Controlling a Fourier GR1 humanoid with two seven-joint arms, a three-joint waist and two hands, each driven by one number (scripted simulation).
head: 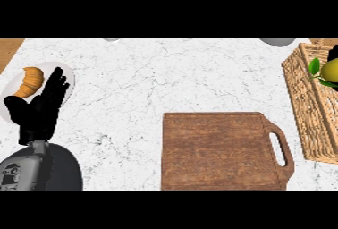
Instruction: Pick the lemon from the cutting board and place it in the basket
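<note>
The left hand [41,107] shows at the left side of the head view, its black fingers straight and relaxed, pointing up and away from the robot, with nothing held in it. Its grey forearm [23,172] comes in from the lower left corner. The fingers lie over the edge of a white plate [13,87], and on that plate, just beside the fingertips, rests a golden croissant [29,81]. The right hand shows only partly, at the right edge of the view. Out from the left hand spreads the white marbled counter [158,76], and toward the lower middle sits a brown wooden cutting board [221,152] with a looped handle on its right side; its top carries nothing. Just right of the board's handle, along the right edge of the view, stands a woven wicker basket [310,112], partly cut off by the frame. The lemon [330,70], yellow-green with dark green leaves beside it, is held by the right hand over the basket's upper right part, well apart from the left hand. At the top edge two pale rounded things are only partly visible and cannot be identified.
</note>
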